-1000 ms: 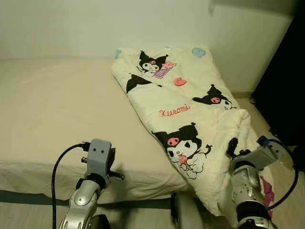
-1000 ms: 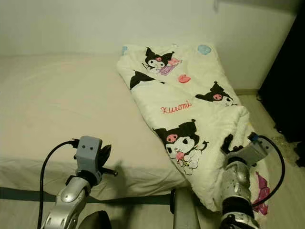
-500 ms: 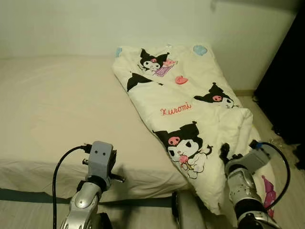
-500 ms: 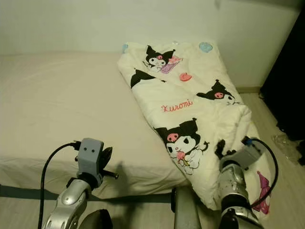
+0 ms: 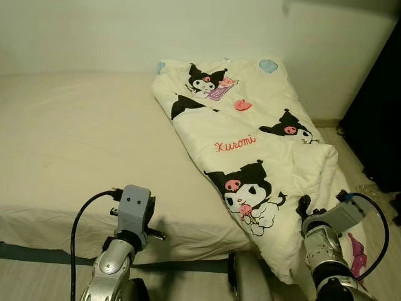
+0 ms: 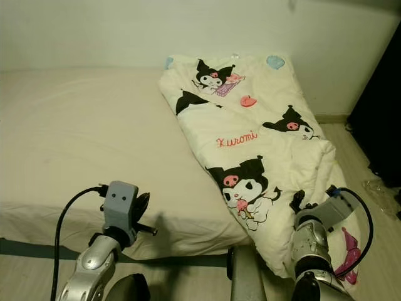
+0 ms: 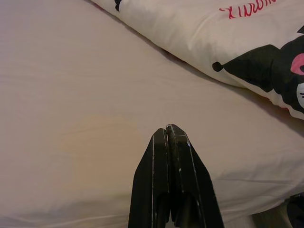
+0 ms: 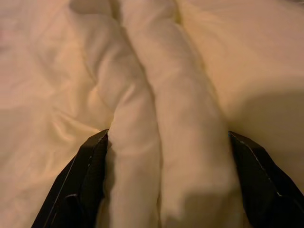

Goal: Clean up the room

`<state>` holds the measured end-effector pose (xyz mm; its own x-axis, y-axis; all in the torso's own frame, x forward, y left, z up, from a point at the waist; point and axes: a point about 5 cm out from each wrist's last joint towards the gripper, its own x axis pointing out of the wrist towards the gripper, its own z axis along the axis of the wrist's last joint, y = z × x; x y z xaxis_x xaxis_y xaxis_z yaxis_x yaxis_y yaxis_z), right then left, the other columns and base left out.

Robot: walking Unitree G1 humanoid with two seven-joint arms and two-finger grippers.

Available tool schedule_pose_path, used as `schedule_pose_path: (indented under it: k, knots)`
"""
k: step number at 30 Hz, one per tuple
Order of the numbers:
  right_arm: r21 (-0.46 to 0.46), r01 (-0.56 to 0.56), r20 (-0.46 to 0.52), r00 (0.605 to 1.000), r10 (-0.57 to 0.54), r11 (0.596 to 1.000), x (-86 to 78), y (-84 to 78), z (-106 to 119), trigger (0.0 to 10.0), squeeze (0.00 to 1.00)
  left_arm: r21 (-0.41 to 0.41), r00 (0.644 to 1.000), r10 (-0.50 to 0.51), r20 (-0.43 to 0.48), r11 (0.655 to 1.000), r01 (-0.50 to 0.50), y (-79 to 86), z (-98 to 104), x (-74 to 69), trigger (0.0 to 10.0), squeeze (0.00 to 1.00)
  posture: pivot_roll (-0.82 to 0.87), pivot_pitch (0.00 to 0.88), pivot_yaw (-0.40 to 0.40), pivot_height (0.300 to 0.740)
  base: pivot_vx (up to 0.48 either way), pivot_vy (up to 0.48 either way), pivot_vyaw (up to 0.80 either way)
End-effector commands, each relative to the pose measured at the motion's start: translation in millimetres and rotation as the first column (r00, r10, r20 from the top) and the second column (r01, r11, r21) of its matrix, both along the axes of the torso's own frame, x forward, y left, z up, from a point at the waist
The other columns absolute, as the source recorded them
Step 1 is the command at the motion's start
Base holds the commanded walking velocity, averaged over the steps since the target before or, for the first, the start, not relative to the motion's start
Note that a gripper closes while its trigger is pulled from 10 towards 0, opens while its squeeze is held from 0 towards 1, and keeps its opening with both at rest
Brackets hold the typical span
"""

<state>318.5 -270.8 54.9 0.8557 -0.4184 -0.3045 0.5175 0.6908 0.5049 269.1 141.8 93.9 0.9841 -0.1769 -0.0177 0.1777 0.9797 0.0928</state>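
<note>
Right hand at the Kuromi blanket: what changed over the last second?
The right hand lowered a little onto the edge of the Kuromi blanket; its open fingers straddle a fold, not yet clamped. The left hand stays shut over the bed. The blanket lies as before.

A soft, matt cotton-like quilt (image 5: pixel 250 157), cream with printed cartoon figures, lies puffy and creased on a bed (image 5: pixel 75 144) dressed in a smooth, matt beige cloth sheet (image 7: pixel 95 95) that bears a faint yellowish stain. Thick rolled folds of the quilt bulge between the wide-spread fingers (image 8: pixel 90 175) of the right gripper (image 8: pixel 171 190), hard black plastic with a dull sheen. The left gripper (image 7: pixel 169 142) has the same black finish, lightly scuffed, its fingers pressed together. Both arms (image 5: pixel 113 269) are brushed silver metal with grey plastic housings and glossy black cables. The wall (image 5: pixel 94 37) is plain and matt.
</note>
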Motion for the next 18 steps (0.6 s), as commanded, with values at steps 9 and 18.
schedule_pose_path:
  k: [9, 18]
  knots:
    - [0.002, -0.165, 0.004, 0.986, 0.165, 0.986, 7.6, 24.5, -3.6, 0.0, 0.0, 0.044, 1.0, -0.003, -0.015, 0.999, 0.004, 4.6, -3.5, -0.6, 10.0, 0.0, -0.07, 0.192, 0.055, 0.535, 0.0, 0.0, 0.0]
    - [-0.007, -0.17, 0.016, 0.985, 0.17, 0.985, 7.9, 24.2, -2.8, 0.0, 0.0, 0.045, 1.0, 0.004, -0.016, 0.999, -0.003, 5.4, -3.5, -0.8, 10.0, 0.0, -0.07, 0.19, 0.053, 0.535, 0.0, 0.0, 0.0]
